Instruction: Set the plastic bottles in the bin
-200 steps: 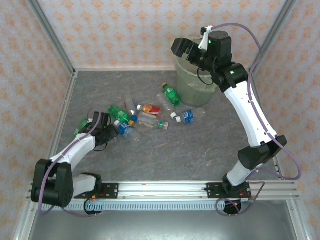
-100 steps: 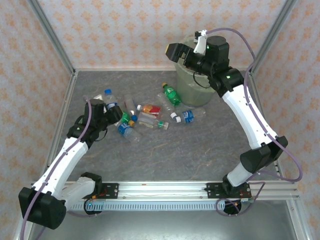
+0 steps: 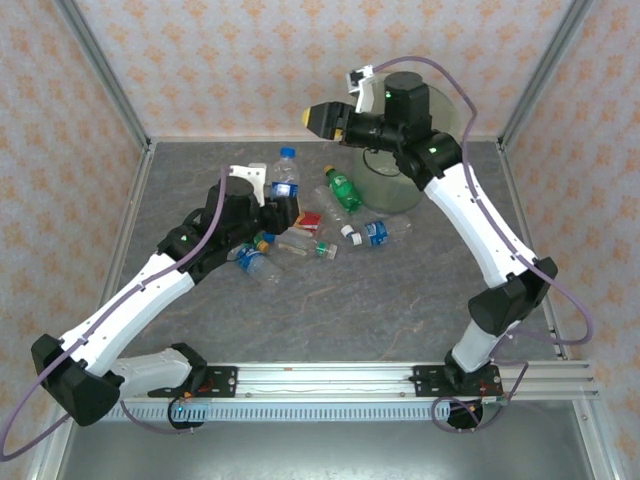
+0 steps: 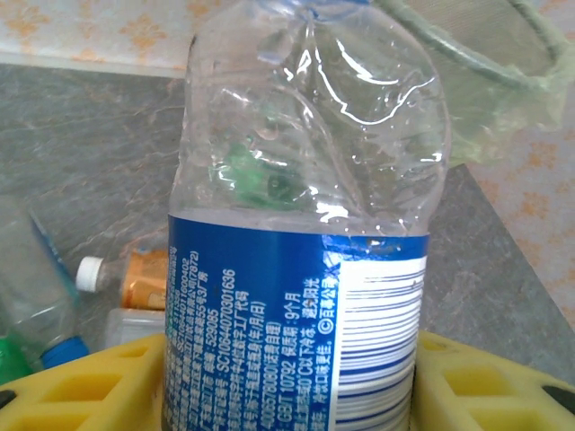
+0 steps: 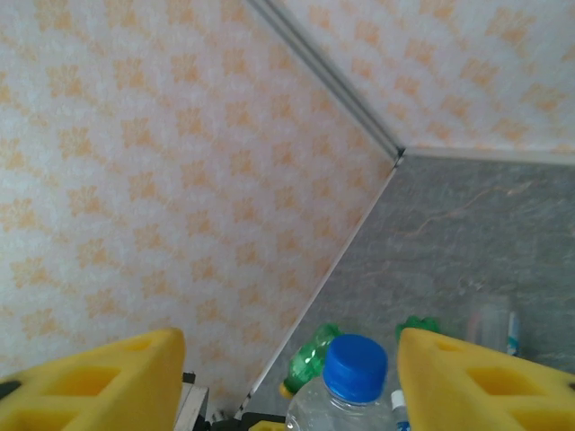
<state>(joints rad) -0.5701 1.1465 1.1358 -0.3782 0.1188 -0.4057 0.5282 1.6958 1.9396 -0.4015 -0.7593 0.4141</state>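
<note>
Left of the bin: my left gripper (image 3: 278, 205) is pinched on the blue-label bottle (image 3: 285, 172), which appears lifted off the tabletop (image 3: 400, 300). The left wrist view shows the yellow pads (image 4: 135, 359) pressed against both sides of the label.
Bottle axis: upright, blue cap up, base down between the pads. The clear upper body is dented.
Bin direction: the bin (image 3: 392, 192) lies to the right of the held bottle and slightly farther. Its bag-lined rim shows at upper right behind the bottle in the left wrist view.
Right gripper: my right gripper (image 3: 320, 117) is spread, with nothing between its pads. It hangs high on the far side, between the bottle and the bin, looking down on the blue cap.
Nearer arm: my right arm reaches across the bin mouth, but the left one has the bottle.
Coming move (judgement): hold the bottle about in place while my right gripper comes to take it by the cap end. My right arm is meant to meet the left one there.
Loose bottles: the loose bottles (image 3: 300, 240) lie on their sides on the tabletop, just near of my left gripper and left of the bin.
</note>
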